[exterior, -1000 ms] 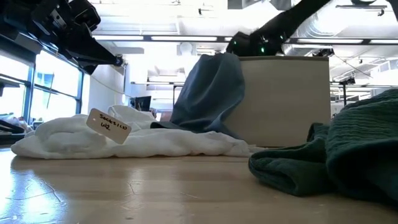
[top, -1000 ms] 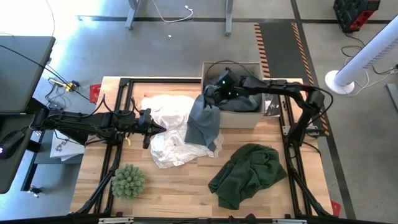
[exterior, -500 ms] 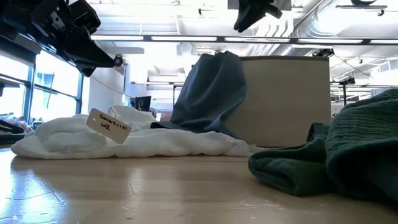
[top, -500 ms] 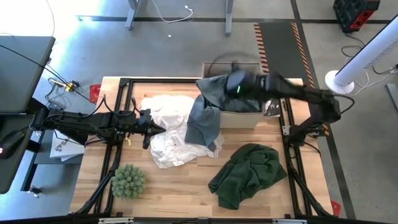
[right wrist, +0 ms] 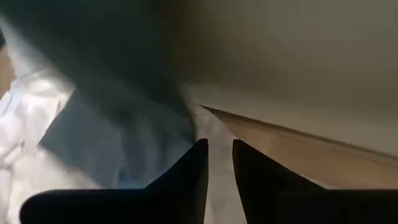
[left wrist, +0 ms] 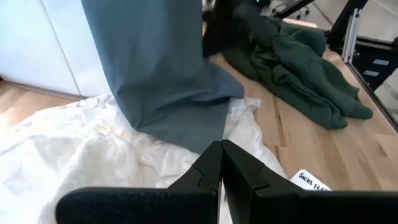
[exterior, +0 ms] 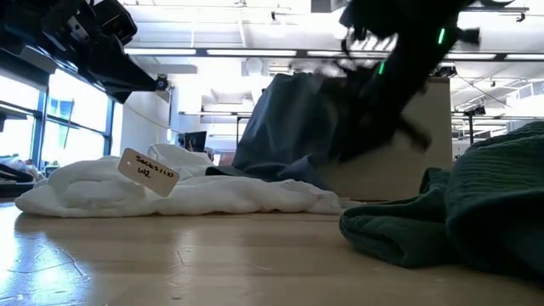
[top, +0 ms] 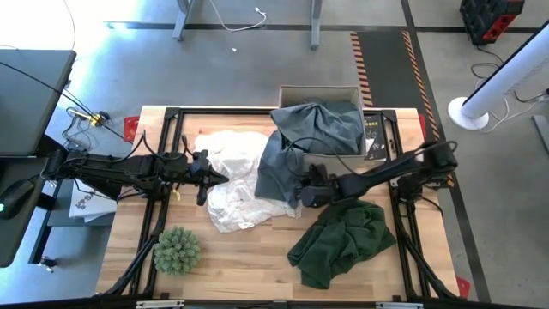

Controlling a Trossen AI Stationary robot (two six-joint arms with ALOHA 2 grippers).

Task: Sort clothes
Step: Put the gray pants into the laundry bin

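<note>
Tabletop: right gripper [top: 302, 190], fingers slightly parted, beside grey garment [top: 283, 167].

In the overhead view, the left arm stretches horizontally from the left edge toward the centre of the frame. Its left gripper [top: 204, 177] sits left of centre, fingers pressed together with no gap, as its own wrist view [left wrist: 220, 163] confirms. The right arm enters from the right edge at mid-height and reaches leftward, slanting slightly down. Its right gripper [top: 302, 190] lies just right of centre, fingers [right wrist: 250, 163] a narrow gap apart, holding nothing.
</note>
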